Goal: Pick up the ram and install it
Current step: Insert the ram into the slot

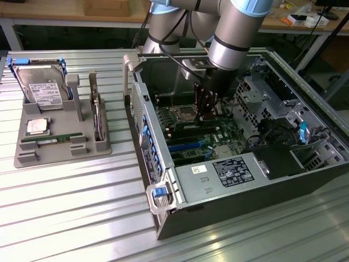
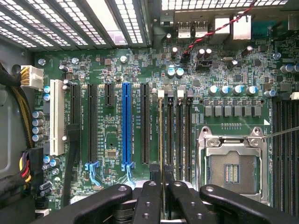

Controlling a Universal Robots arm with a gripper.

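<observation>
over the motherboard (image 2: 112, 70) of the open computer case (image 1: 144, 123), the claw (image 2: 162, 171) is pinched closed on the ram (image 2: 161, 135). the wrist view shows the stick edge-on as a thin line that runs out from between the fingers (image 2: 150, 191) and along the outermost of the memory slots (image 2: 180, 130), the one farthest from the empty processor socket (image 2: 232, 168). the pick-up looks done and the step in hand is the install. whether the stick's lower edge has already entered the slot, i cannot tell.

by my judgement, seating it calls for the stick to stay parallel with that slot and for pressure straight down, even along its length, so that neither end tips in first.

counts: one arm and one claw. one ram in the grip. four memory slots in the bank next to the socket. one processor socket. one blue expansion slot (image 2: 126, 126) and one white one (image 2: 56, 116).

on the tabletop (image 1: 82, 218), well apart from the case, stands one grey tray (image 1: 60, 155). it holds one hard drive (image 1: 43, 90), one square processor chip (image 1: 37, 126), one upright card (image 1: 97, 123) and one spare green stick (image 1: 52, 140) lying flat.
</observation>
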